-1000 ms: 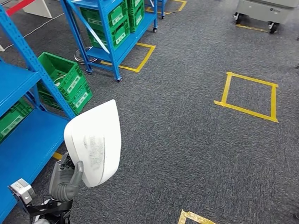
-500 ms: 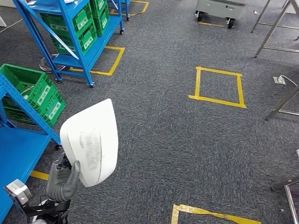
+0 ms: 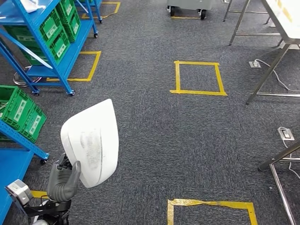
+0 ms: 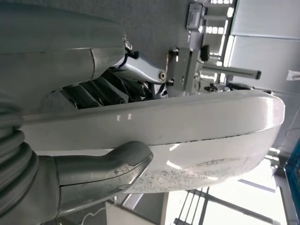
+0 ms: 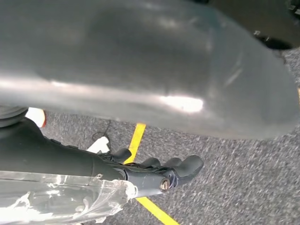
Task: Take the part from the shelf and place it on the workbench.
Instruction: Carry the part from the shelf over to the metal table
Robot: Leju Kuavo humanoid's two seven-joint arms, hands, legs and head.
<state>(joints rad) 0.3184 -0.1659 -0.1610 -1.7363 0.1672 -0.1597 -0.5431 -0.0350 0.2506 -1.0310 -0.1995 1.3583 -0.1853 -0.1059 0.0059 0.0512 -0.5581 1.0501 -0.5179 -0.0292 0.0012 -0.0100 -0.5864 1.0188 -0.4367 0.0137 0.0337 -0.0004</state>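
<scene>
Holding the white part (image 3: 91, 143) up in my left hand (image 3: 63, 180), I see it in the head view over the grey carpet (image 3: 159, 131), tilted with its scuffed face toward the camera. The thumb presses on that face near the lower edge, and the darker fingers (image 4: 102, 91) wrap the other side (the left wrist view shows this best, with the part (image 4: 183, 124) running edge-on between thumb and fingers). So the grip is closed on the part, which is off the shelf and carried in the air.

My right hand (image 5: 155, 173) hangs low over the carpet beside a strip of yellow tape (image 5: 136, 138); its fingers look loosely curled with nothing in them, though I cannot tell the state for sure from this angle.

Blue shelves (image 3: 53, 42) with green crates (image 3: 58, 30) stand at the far left, another green crate (image 3: 21, 115) nearer. A yellow tape square (image 3: 198, 77) lies ahead on the floor. Part of a table's white top (image 3: 286, 16) shows in the far right corner.
</scene>
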